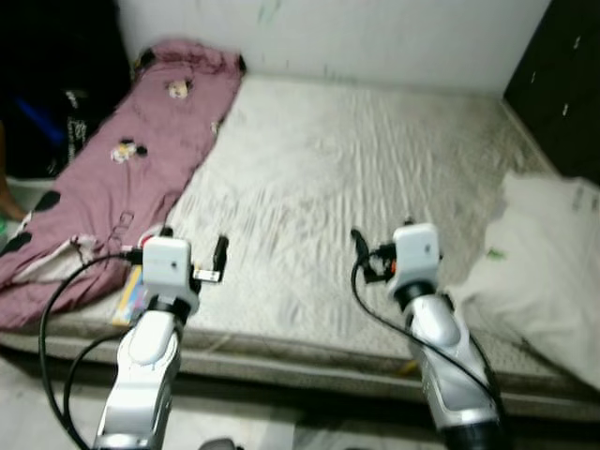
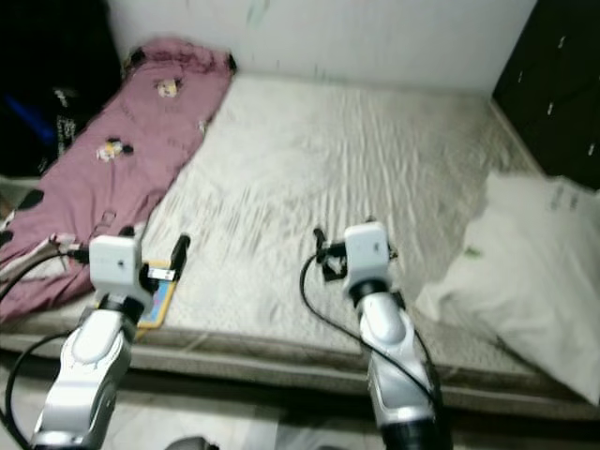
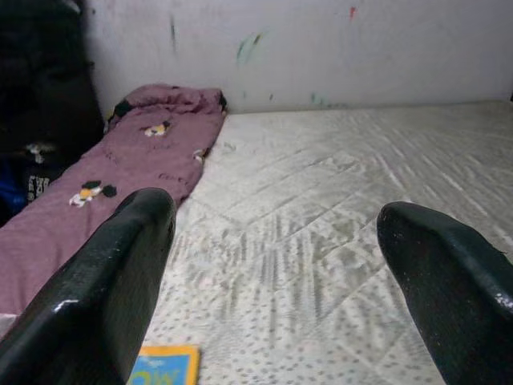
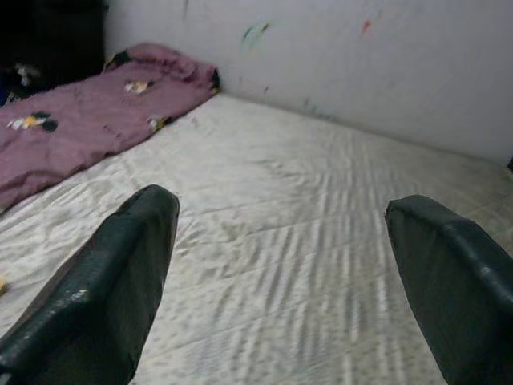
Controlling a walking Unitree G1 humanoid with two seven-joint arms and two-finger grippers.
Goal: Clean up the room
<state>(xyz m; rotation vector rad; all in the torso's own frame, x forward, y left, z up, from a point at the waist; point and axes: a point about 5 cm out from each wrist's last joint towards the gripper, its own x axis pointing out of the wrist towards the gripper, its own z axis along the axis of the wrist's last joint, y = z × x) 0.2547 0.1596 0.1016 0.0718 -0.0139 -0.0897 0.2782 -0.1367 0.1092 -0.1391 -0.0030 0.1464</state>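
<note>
Both grippers raised over the near edge of a bare mattress, jaws spread wide, nothing held.

Mattress (image 1: 347, 178): pale quilted cover, wrinkled, raised off the floor against a white wall (image 1: 375, 37) with small paint marks. One maroon blanket (image 1: 122, 159) with small cartoon prints runs along the mattress's left side, bunched at the wall end. One yellow-and-blue book (image 2: 156, 302) lies flat at the near left edge, just beside the blanket and under the left gripper (image 3: 272, 265). One white bedding heap (image 1: 544, 272) slumps over the right near corner. Dark cabinet (image 1: 562, 84) at far right; dark clutter at far left. Right gripper (image 4: 280, 273) hovers mid-mattress near the front edge, empty. Count: two grippers, one blanket, one book, one white heap.
</note>
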